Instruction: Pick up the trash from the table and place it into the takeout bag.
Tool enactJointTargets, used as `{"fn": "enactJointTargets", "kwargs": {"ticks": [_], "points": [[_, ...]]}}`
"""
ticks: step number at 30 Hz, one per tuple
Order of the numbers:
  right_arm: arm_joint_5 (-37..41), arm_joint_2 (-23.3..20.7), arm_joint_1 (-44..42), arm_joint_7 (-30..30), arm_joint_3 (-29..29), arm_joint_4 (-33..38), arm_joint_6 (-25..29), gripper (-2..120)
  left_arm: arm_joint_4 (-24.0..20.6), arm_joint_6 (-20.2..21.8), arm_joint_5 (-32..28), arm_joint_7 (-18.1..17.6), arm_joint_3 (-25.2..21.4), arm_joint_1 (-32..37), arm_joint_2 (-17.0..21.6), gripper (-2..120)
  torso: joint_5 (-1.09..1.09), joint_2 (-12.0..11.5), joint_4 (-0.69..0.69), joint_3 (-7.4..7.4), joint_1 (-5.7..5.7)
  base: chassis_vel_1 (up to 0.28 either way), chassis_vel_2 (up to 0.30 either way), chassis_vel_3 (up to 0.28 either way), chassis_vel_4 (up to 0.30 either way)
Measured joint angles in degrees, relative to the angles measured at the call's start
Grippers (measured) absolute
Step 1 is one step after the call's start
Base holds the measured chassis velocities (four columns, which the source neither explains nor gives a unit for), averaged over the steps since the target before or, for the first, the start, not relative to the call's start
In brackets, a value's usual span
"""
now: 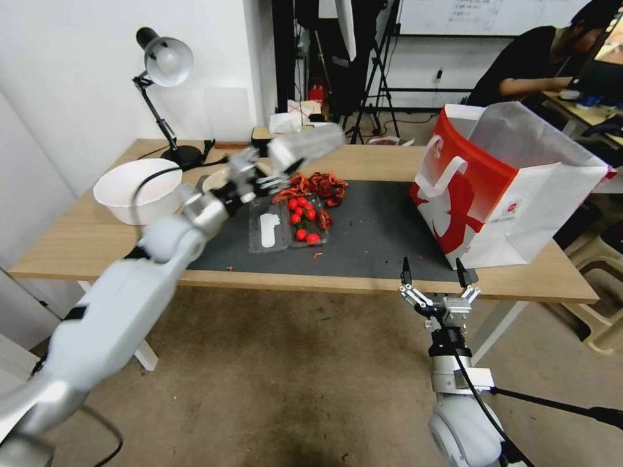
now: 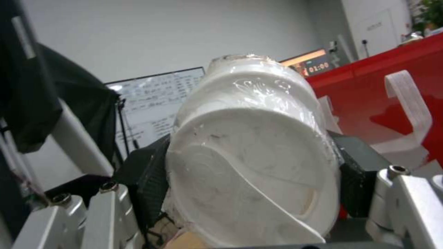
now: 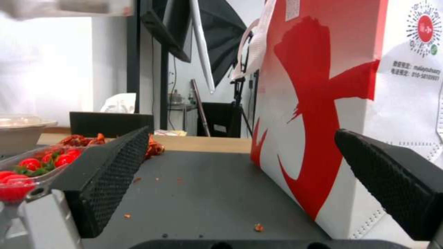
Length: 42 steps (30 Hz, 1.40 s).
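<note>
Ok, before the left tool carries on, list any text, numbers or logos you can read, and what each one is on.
"01:00": orange digits on a dark display behind the white cup held in the left tool.
Takeout bag: round red logo and two small printed lines on its white side, only partly readable, one with a number starting "010-".
Whiteboard: handwriting, illegible.
Right tool: open at the table edge, no markings.
</note>
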Motion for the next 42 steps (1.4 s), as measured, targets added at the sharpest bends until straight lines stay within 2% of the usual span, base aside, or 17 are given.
{"fn": "enactJointTargets", "kwargs": {"ticks": [3,8,10,11,13,14,17,18,20,21,24,25,28,32,35,40,42], "points": [[-0.2,0.2,-0.1,0.1,0.1,0.0,0.0,100,3.1,0.0,-1.1,-0.1,5.1,-5.4,-1.4,68,0.00,0.0,-0.01,0.00,0.00,0.000,0.000,0.000,0.000],[-0.3,0.3,-0.1,0.1,0.2,0.0,-0.1,100,5.3,-0.1,-1.5,-0.1,7.6,-9.0,-2.5,68,0.00,0.0,0.02,0.00,0.00,0.000,0.000,0.000,0.000],[-0.4,0.5,-0.1,0.2,0.4,0.0,-0.2,100,8.6,-0.1,-2.0,-0.1,11.0,-14.6,-5.5,68,0.03,0.0,0.03,-0.01,0.00,0.000,0.000,0.000,0.000],[-0.4,0.5,-0.1,0.2,0.4,0.0,-0.2,100,8.6,-0.1,-2.0,-0.1,11.0,-14.6,-5.5,68,0.03,0.0,0.03,-0.01,0.00,0.000,0.000,0.000,0.000],[-0.4,0.6,0.0,0.2,0.6,-0.1,-0.4,100,12.6,-0.1,-2.7,-0.2,15.1,-20.7,-10.0,68,0.02,0.0,0.00,0.00,0.01,0.000,0.000,0.000,0.000],[-0.4,0.6,0.0,0.2,0.6,-0.1,-0.4,100,12.6,-0.1,-2.7,-0.2,15.1,-20.7,-10.0,68,0.02,0.0,0.00,0.00,0.01,0.000,0.000,0.000,0.000],[-0.6,0.9,0.4,0.4,0.7,-0.2,-0.9,100,18.4,-0.1,-4.8,-1.2,25.0,-29.3,-17.3,68,0.02,0.0,0.00,0.00,0.01,0.000,0.000,0.000,0.000],[-0.6,0.9,0.4,0.4,0.7,-0.2,-0.9,100,18.4,-0.1,-4.8,-1.2,25.0,-29.3,-17.3,68,0.02,0.0,0.00,0.00,0.01,0.000,0.000,0.000,0.000],[-0.7,1.3,0.5,0.4,0.7,-0.2,-1.1,100,21.0,0.0,-6.5,-2.1,30.0,-33.6,-20.6,68,0.01,0.0,0.02,-0.01,0.00,0.000,0.000,0.000,0.000],[-0.7,1.3,0.5,0.4,0.7,-0.2,-1.1,100,21.0,0.0,-6.5,-2.1,30.0,-33.6,-20.6,68,0.01,0.0,0.02,-0.01,0.00,0.000,0.000,0.000,0.000],[-0.8,1.7,0.6,0.4,0.7,-0.5,-1.1,100,24.4,0.0,-8.6,-2.9,34.5,-38.4,-24.9,68,0.01,0.0,0.02,-0.01,0.01,0.000,0.000,0.000,0.000],[-0.8,1.7,0.6,0.4,0.7,-0.5,-1.1,100,24.4,0.0,-8.6,-2.9,34.5,-38.4,-24.9,68,0.01,0.0,0.02,-0.01,0.01,0.000,0.000,0.000,0.000],[-0.8,2.0,0.6,0.5,0.9,-0.5,-0.9,100,27.7,-0.1,-11.1,-3.4,38.4,-42.3,-29.3,68,0.01,0.0,0.01,-0.01,0.00,0.000,0.000,0.000,0.000],[-0.8,2.2,0.5,0.5,1.0,-0.5,-0.8,100,31.0,-0.8,-12.0,-3.6,41.2,-44.1,-31.8,68,0.01,0.0,0.02,-0.01,0.01,0.000,0.000,0.000,0.000],[-0.9,2.4,0.4,0.6,1.1,-0.4,-0.6,100,33.4,-1.6,-12.5,-4.3,42.6,-44.5,-33.7,68,0.01,0.0,0.01,-0.01,0.01,0.000,0.000,0.000,0.000],[-1.0,2.5,0.3,0.6,1.2,-0.3,-0.5,100,34.4,-2.1,-12.6,-5.8,43.3,-44.3,-35.2,68,0.00,0.0,0.01,-0.01,0.01,0.000,0.000,0.000,0.000],[-1.0,2.5,0.1,0.7,1.3,-0.2,-0.4,100,34.8,-2.2,-12.2,-6.9,43.5,-43.8,-35.6,77,0.01,0.0,0.01,-0.01,0.01,0.000,0.000,0.000,0.000]]}}
